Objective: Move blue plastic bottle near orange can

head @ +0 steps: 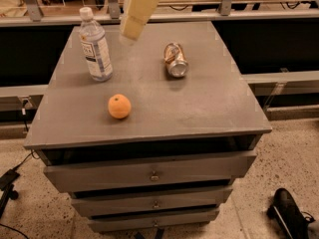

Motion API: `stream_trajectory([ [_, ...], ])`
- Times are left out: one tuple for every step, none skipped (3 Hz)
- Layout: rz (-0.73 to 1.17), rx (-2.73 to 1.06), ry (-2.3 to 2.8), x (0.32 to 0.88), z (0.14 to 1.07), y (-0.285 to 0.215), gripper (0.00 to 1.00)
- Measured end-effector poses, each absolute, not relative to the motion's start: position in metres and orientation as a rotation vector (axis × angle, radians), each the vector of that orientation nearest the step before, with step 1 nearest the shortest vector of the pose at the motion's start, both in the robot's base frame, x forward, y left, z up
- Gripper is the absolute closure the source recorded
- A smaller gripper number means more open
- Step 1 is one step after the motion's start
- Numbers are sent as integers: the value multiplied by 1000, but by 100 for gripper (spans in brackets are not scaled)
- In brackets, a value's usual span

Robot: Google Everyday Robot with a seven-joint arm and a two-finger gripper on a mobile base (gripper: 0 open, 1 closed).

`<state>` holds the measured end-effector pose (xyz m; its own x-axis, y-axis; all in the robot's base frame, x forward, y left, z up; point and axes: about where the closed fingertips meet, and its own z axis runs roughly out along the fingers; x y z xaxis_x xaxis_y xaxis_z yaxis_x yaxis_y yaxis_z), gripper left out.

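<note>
Nearest to us, the front of the grey drawer cabinet (pixel 199 108) shows three drawers (pixel 99 176) with small knobs. On its top, toward the front left, we see a round orange fruit (pixel 119 106). From that fruit, the blue plastic bottle (pixel 95 46) stands upright at 11 o'clock, near the left edge, white cap up. The orange can (pixel 176 59) lies on its side at 1 o'clock, silver end facing us, well apart from the bottle. Farthest, at 12 o'clock over the back of the top, the cream-coloured gripper (pixel 138 11) hangs between bottle and can, touching neither; it is open.
</note>
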<state>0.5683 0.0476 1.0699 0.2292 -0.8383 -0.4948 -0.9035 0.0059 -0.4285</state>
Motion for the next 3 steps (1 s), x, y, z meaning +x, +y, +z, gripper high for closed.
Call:
stream_trajectory([
  [124, -1830, 1610, 568, 1067, 48, 0],
  [141, -1824, 1557, 573, 1058, 61, 0],
  [222, -1741, 1490, 601, 1038, 77, 0],
])
